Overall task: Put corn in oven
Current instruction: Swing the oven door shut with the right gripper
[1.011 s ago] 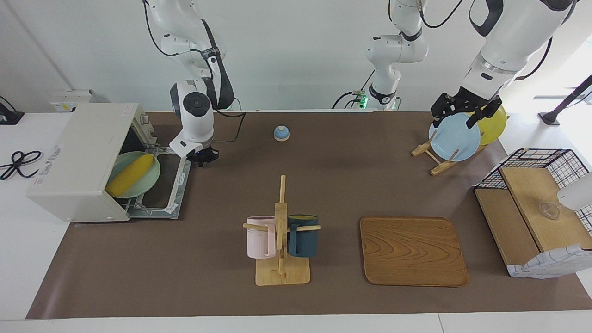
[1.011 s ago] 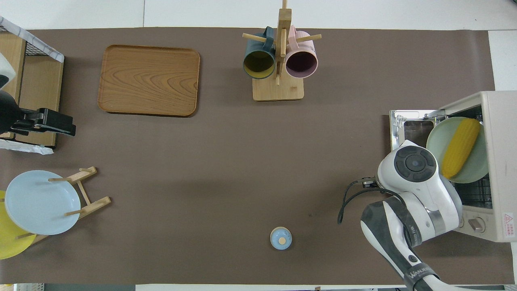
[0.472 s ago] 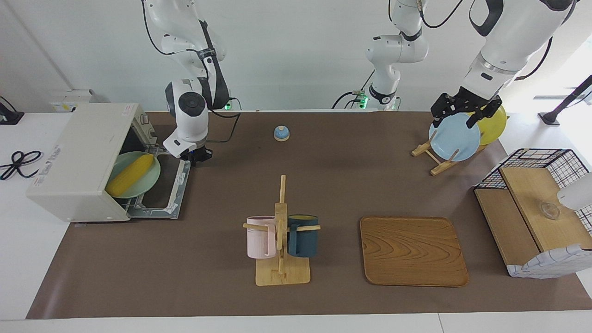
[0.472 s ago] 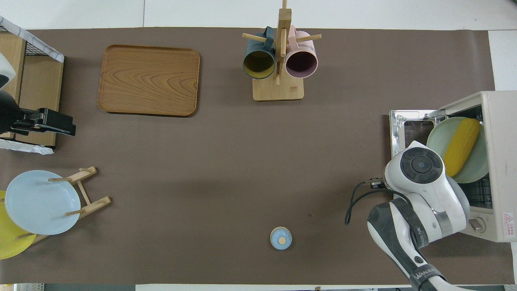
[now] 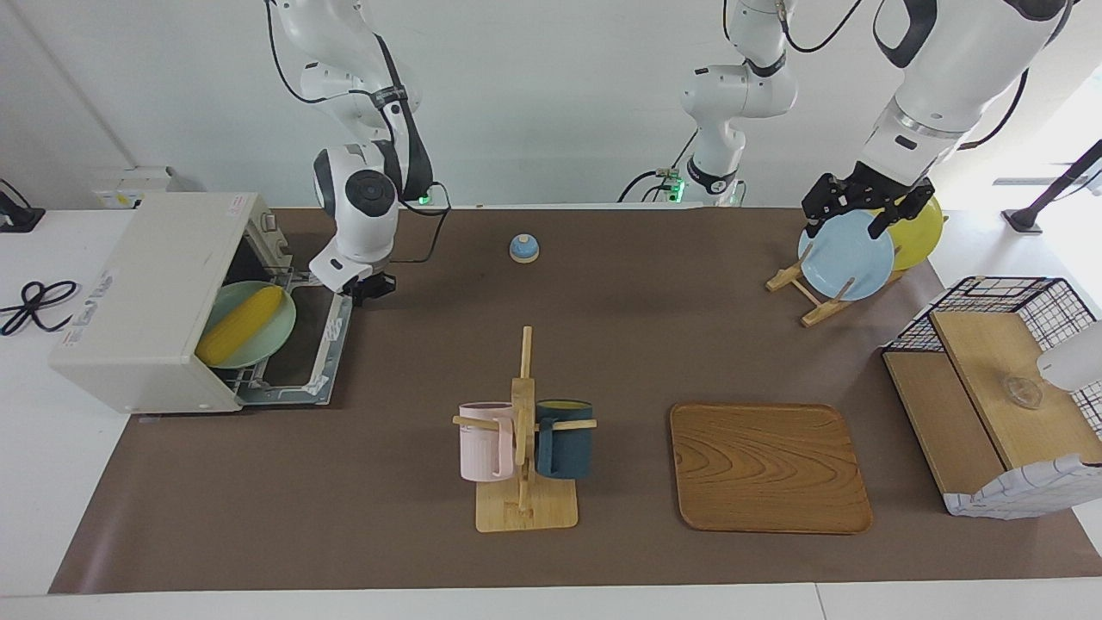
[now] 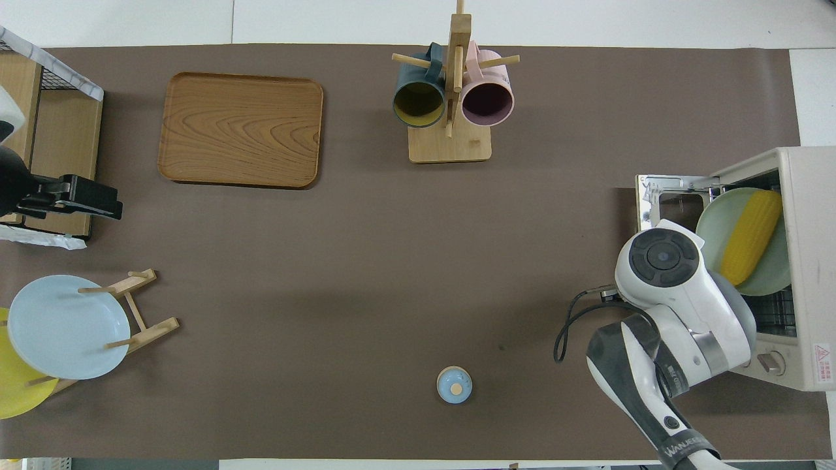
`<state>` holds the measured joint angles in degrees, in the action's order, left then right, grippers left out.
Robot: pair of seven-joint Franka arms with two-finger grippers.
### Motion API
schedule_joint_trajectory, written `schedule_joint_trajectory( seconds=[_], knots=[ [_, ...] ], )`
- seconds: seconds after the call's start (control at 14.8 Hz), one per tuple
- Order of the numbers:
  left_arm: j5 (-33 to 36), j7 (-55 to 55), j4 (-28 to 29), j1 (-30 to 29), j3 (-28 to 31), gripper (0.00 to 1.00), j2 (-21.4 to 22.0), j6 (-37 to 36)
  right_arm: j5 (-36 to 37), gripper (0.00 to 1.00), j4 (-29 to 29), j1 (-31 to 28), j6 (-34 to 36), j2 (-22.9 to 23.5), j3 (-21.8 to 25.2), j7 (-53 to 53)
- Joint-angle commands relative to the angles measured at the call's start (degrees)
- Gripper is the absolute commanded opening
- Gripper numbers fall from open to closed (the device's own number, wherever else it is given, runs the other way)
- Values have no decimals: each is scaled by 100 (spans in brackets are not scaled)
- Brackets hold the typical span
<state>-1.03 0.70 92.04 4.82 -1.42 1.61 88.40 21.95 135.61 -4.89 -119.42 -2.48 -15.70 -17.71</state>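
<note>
The corn (image 5: pixel 241 325) (image 6: pixel 751 238) lies on a pale green plate (image 5: pixel 274 334) on the wire rack at the mouth of the off-white oven (image 5: pixel 146 293) (image 6: pixel 810 261). The plate sticks out partly over the oven door (image 5: pixel 337 344), which lies folded down and open. My right gripper (image 5: pixel 365 290) is shut and low at the door's corner nearer to the robots; I cannot tell whether it touches. In the overhead view its wrist hides it. My left gripper (image 5: pixel 846 224) hangs open and holds nothing, up by the plate rack, and that arm waits.
A mug tree (image 5: pixel 523 430) with a pink and a dark blue mug stands mid-table, with a wooden tray (image 5: pixel 766 465) beside it. A small blue bell (image 5: pixel 523 248) sits near the robots. Blue plate (image 5: pixel 845 256) and yellow plate (image 5: pixel 921 232) stand in a rack. A wire shelf (image 5: pixel 999 370) is at the left arm's end.
My right gripper has drawn in toward the oven door's corner nearer to the robots. The door and the plate with the corn have shifted slightly toward the oven. The left arm has not moved.
</note>
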Motion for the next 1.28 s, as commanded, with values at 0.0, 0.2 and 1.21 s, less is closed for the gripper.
schedule_joint_trajectory(
  seconds=[0.0,0.2,1.21],
  knots=[
    [112,-61,130,-78,-52,100,120,46,459,0,-824,-179,691,64,85,354],
    [112,-61,130,-78,-52,100,120,54,450,0,-1149,-249,1033,46,102,828],
    [112,-61,130,-78,-52,100,120,54,-635,0,-1677,-917,1755,-587,559,3292]
  ],
)
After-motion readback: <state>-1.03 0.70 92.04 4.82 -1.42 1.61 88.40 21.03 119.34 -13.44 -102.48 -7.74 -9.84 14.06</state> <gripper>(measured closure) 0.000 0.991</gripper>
